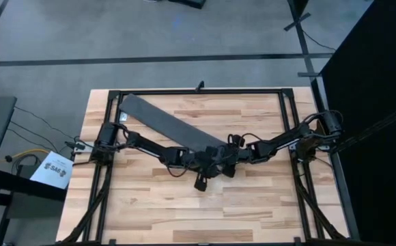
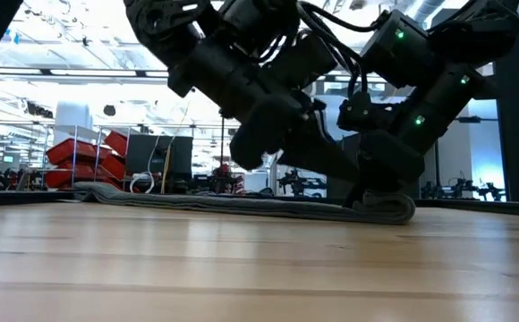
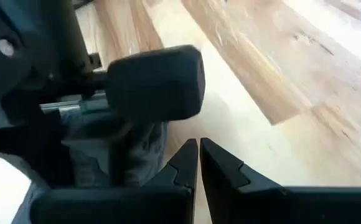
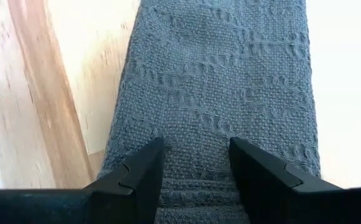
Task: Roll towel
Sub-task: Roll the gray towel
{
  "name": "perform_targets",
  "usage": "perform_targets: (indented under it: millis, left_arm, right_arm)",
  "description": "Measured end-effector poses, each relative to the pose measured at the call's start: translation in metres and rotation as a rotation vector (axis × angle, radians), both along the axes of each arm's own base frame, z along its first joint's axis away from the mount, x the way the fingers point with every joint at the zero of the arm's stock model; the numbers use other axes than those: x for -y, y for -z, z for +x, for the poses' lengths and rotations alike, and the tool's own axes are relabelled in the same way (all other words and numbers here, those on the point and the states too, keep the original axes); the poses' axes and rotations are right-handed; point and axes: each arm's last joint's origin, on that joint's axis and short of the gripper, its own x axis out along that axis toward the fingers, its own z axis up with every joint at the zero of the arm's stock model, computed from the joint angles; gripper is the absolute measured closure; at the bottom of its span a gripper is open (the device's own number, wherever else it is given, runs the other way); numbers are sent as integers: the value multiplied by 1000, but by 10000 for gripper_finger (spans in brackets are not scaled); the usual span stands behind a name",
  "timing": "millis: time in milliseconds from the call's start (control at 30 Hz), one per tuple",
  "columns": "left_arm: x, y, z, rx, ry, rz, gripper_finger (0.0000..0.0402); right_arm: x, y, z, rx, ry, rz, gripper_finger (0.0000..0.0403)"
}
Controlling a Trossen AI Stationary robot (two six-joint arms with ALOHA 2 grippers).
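Right gripper [image 4: 193, 165] sits spread over the near end of the towel [image 1: 167, 123] at the centre of the high view, fingers straddling the weave; the left gripper [image 3: 198, 165] beside it looks pressed together, probably empty. Soft, light, limp cloth — a long strip running to the upper left — best pinched at the thickened end fold.

A long, dark grey folded cloth towel [image 1: 167, 123] lies diagonally across the pale wooden slatted table [image 1: 252, 205]. Both dark arms meet over its lower end near the table's middle.
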Motion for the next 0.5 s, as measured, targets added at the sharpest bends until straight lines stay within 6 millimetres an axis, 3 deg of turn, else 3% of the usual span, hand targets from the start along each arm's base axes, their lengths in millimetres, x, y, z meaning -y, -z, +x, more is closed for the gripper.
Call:
perform_targets:
  millis: [200, 500]
  left_arm:
    - [3, 34, 11, 42, -92, -32, 396]
    - [18, 33, 15, 159, -143, -31, 396]
  right_arm:
    - [-5, 0, 0, 11, 13, 15, 233]
    - [-7, 0, -1, 12, 18, 24, 233]
